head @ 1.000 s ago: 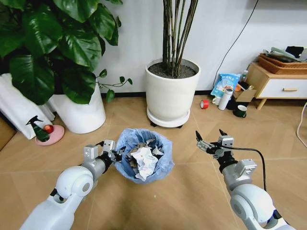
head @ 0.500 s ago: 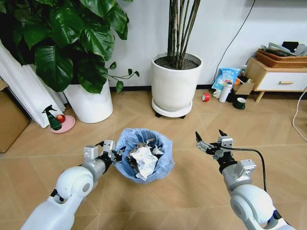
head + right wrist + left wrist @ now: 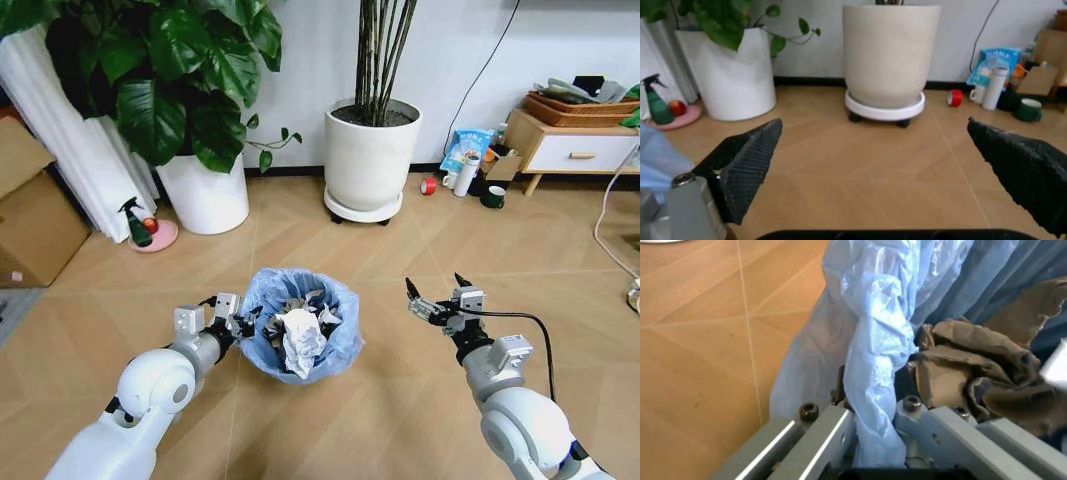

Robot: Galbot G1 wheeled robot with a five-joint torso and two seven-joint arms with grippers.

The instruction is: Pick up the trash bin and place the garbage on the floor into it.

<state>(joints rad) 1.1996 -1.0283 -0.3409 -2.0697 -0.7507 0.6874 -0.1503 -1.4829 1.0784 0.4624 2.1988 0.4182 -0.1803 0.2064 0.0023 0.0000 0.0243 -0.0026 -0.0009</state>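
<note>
The trash bin [image 3: 300, 325], lined with a crinkly light-blue bag, is held just above the chevron wooden floor [image 3: 380, 250], directly in front of the big white plant pot on casters [image 3: 372, 160]. It's stuffed with garbage: a wad of crumpled white paper [image 3: 299, 338] on top and torn brown paper [image 3: 973, 365] packed around it.

The bin is gripped by the left gripper [image 3: 238, 322] at the rim on its left side; in the left wrist view the fingers [image 3: 823, 427] are seen clamped tight on a bunched fold of the bag and the rim edge.

The right gripper [image 3: 434, 294] is parked to the right of the bin, well apart from it, jaws spread wide with nothing in them.

Further back from the bin, a green spray bottle [image 3: 136, 222] is stood on a pink dish beside a leafy plant's white pot [image 3: 205, 192].
</note>
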